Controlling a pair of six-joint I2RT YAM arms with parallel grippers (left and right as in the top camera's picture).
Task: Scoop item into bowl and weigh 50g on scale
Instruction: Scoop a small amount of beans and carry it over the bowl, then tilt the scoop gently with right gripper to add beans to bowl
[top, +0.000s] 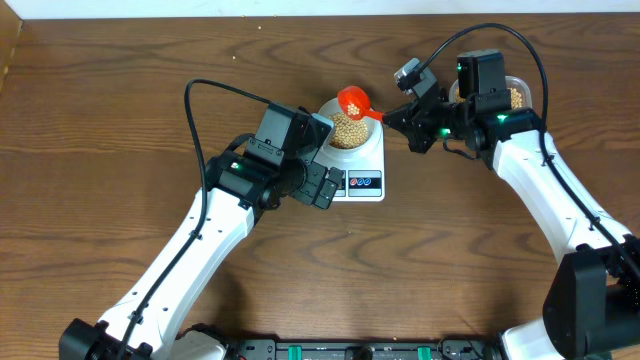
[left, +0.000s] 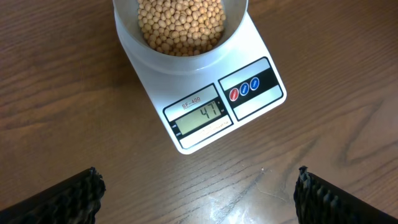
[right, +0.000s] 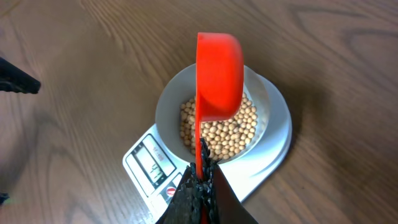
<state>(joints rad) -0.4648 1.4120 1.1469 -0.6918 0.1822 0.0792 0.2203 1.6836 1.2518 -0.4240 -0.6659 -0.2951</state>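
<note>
Overhead: clamping the handle of a red scoop (top: 352, 100) tight in the right claw (top: 392, 117), holding its cup just ahead of the fingertips, over the bowl (top: 328, 109) of beans (top: 347, 128) sitting on the scale (top: 362, 184). Hovering the left claw (top: 322, 186) over the surface (top: 120, 120), just beside the scale. Leaving a clear tub (top: 516, 97) behind the right claw.

Left wrist: spreading the fingers wide apart, gripping nothing. Showing 47 on the display just ahead, with the bean-filled bowl beyond.

Right wrist: pinching the scoop handle, tipping the cup sideways directly ahead, above the beans.
</note>
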